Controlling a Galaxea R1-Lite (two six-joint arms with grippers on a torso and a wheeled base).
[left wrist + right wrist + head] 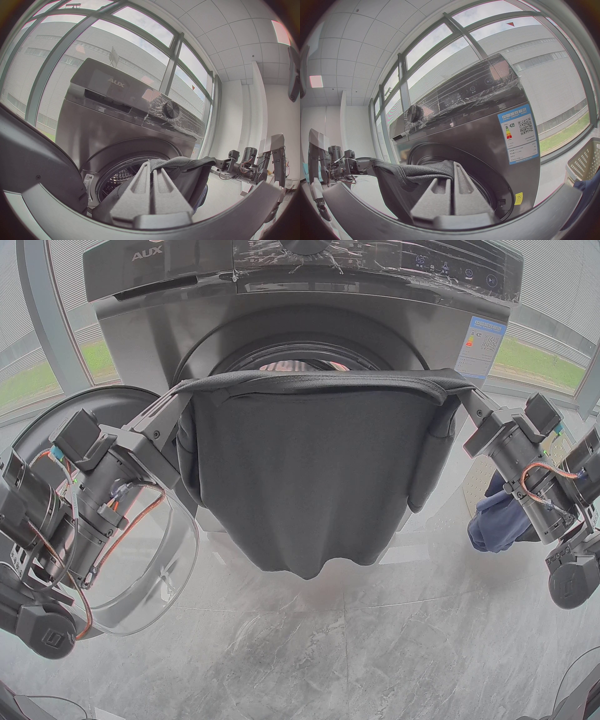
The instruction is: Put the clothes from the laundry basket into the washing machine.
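The left gripper (179, 390) is clamped on one upper corner of a dark grey shirt (300, 477) and the right gripper (465, 392) on the other, so the top hem is stretched taut between them (the body hangs loose, off the floor). The shirt hangs just in front of the round opening of the washing machine (144, 334). The machine's door (147, 590) stands open on the left, and bare metal (294, 365) shows inside the drum. The laundry basket (478, 480) stands to the right, with a blue garment (500, 521) at its near side.
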